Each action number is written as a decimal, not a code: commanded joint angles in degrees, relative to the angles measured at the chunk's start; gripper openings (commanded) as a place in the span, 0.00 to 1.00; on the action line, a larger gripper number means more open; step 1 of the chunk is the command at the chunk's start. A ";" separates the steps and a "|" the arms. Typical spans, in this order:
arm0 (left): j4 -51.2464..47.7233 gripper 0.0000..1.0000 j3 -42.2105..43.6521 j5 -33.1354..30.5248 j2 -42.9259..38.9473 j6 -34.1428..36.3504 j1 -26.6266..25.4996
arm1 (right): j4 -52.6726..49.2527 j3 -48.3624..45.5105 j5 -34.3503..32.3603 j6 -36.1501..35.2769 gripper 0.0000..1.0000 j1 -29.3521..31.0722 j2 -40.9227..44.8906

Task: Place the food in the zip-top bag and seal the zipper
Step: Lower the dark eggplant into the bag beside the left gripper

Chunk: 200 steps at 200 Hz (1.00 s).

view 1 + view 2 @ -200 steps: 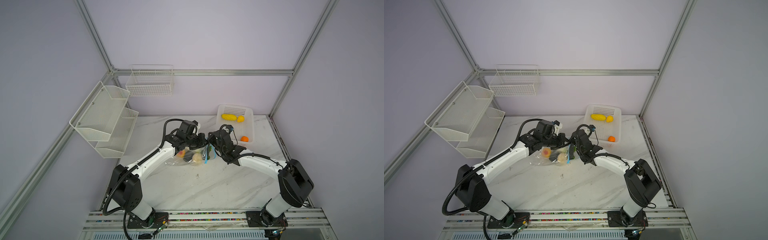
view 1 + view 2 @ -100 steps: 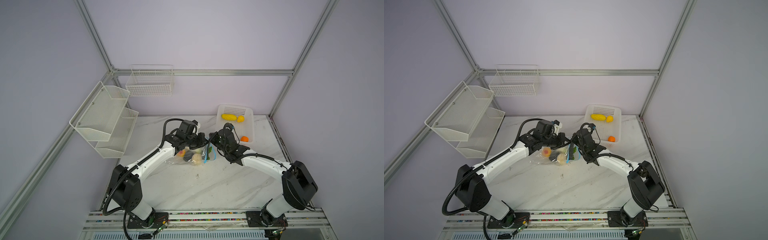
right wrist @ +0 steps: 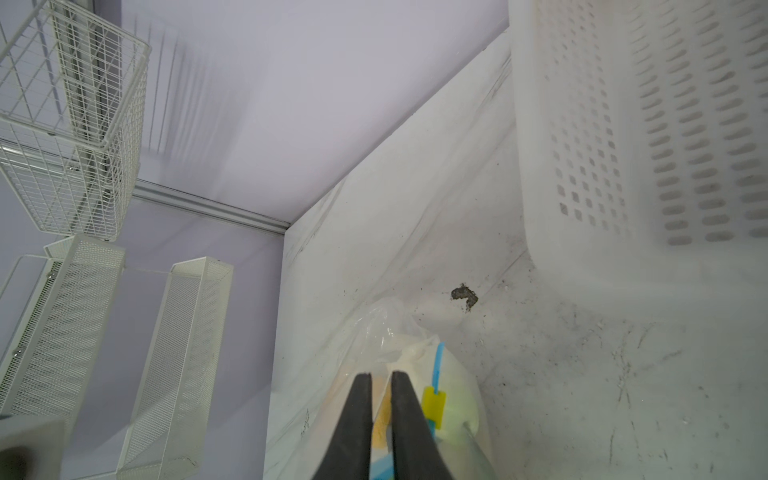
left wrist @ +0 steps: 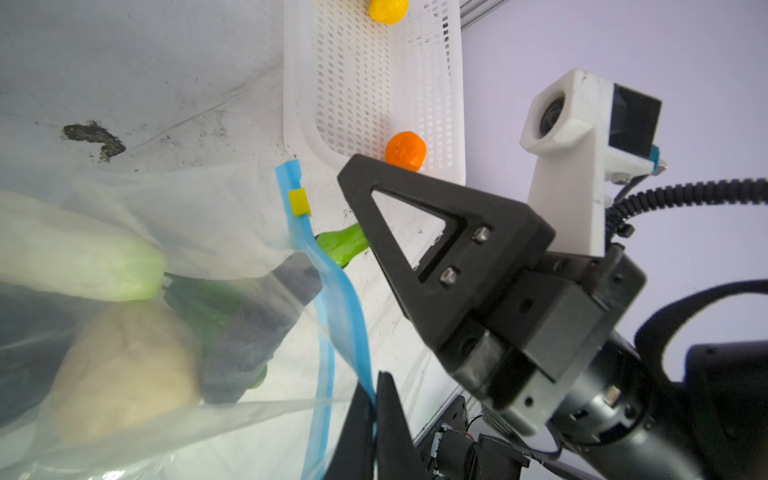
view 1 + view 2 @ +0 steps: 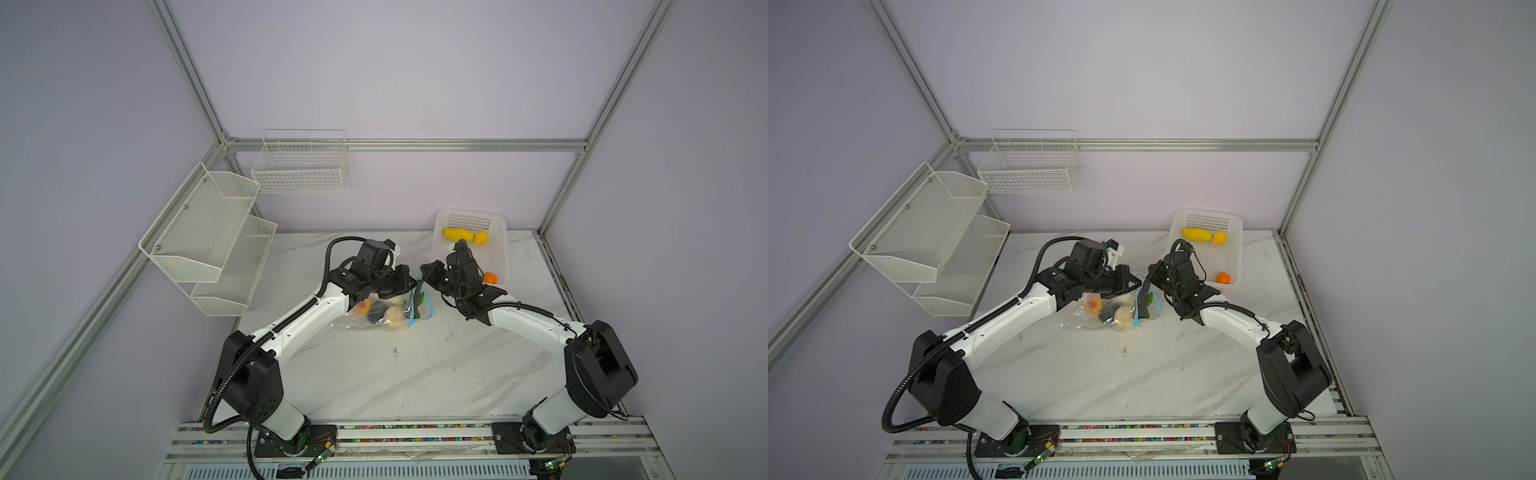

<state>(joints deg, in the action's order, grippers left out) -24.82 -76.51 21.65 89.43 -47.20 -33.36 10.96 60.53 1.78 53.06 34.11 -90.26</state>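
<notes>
Left wrist view: left fingers [image 4: 397, 432] clamped on zipper [image 4: 345, 316]; right fingers [image 3: 357, 424] nearly together, grip we cannot tell. We fear green leaf [image 4: 343, 245] across mouth jams slider [image 4: 299, 201].

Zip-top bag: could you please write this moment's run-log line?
left end effector: shut on light-blue zipper strip; right end effector: nearly closed beside yellow slider, grip unclear; crinkly transparent bag: unsealed

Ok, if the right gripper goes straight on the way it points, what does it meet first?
Probably the zip-top bag: in the right wrist view its clear film bulges just ahead of the right gripper, with the yellow slider beside it. Depth is unclear.
</notes>
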 commanded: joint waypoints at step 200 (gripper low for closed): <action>3.46 0.00 -2.43 0.31 -2.27 -0.26 0.23 | 12.04 -9.86 -3.54 23.88 0.04 1.44 4.23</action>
<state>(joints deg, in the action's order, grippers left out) -24.43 -76.49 21.65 89.34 -47.22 -33.39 20.43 51.77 0.38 71.20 34.68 -87.64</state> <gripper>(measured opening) 0.047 0.061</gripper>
